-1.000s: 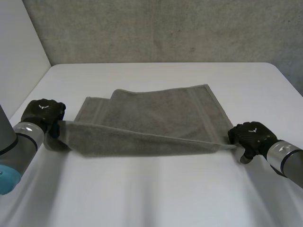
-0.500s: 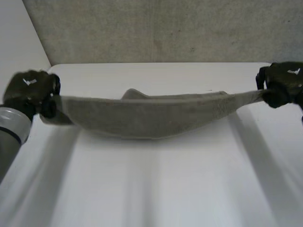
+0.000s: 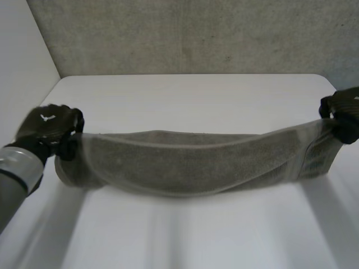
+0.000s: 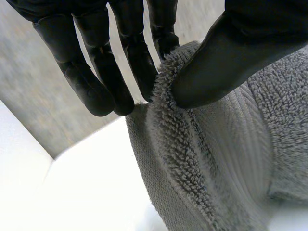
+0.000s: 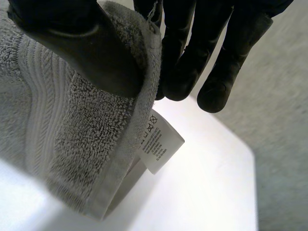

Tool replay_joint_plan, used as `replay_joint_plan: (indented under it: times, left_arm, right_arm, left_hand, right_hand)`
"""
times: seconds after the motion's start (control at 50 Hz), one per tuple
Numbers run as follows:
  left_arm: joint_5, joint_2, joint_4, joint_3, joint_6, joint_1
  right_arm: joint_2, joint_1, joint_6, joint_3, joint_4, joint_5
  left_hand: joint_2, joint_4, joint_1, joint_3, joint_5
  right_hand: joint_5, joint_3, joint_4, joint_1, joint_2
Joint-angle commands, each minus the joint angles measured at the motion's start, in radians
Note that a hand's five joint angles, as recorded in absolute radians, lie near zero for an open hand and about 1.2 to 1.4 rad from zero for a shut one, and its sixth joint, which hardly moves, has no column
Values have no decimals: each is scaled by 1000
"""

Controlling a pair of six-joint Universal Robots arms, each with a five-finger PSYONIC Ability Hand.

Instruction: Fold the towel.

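Open table [image 3: 190,95] lies beyond the towel [image 3: 185,162] and nearer me. Stretched from my left hand [image 3: 47,126] to right hand [image 3: 343,109], it bars crossing.

We've got a white table [image 3: 190,95] with rounded corners here, a rough grey concrete wall [image 3: 196,33] behind it, and a plain white wall [image 3: 22,61] off to the left.

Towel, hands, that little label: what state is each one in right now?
towel: held up by both ends, sagging in the middle.
left hand: shut, pinching one end of the towel between thumb and fingers.
right hand: shut, pinching the other end likewise.
care label: hanging loose from the towel's edge near the right hand.
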Motion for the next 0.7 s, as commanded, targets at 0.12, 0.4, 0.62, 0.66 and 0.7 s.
replay_joint_plan:
  times: [0.12, 0.4, 0.62, 0.66, 0.7]
  left_arm:
    - [-10, -395, 20, 283, 21, -21]
    - [-46, -731, -38, 703, 44, -71]
    - [-50, -879, -100, 921, 54, -93]
    - [-55, -877, -118, 929, 54, -96]
    - [-81, -863, -152, 935, 53, -110]
  right_arm:
    - [363, 28, 30, -163, -80, 25]
    - [708, 112, 86, -546, -91, 155]
    - [840, 163, 93, -741, -91, 250]
    - [842, 172, 94, -741, -91, 261]
    - [833, 178, 97, -726, -95, 273]
  left_hand:
    - [-95, -118, -14, -143, -243]
    - [-95, -118, -14, -143, -243]
    - [-796, -819, -716, -844, -944]
    - [-1107, -1130, -1027, -1155, -1255]
    - [-1204, -1227, -1123, -1252, -1352]
  right_hand:
    - [57, 68, 57, 74, 104]
    - [57, 68, 57, 74, 104]
    - [-920, -909, -919, -903, -873]
    - [-1165, -1154, -1165, -1148, -1118]
    - [-1165, -1154, -1165, -1148, -1118]
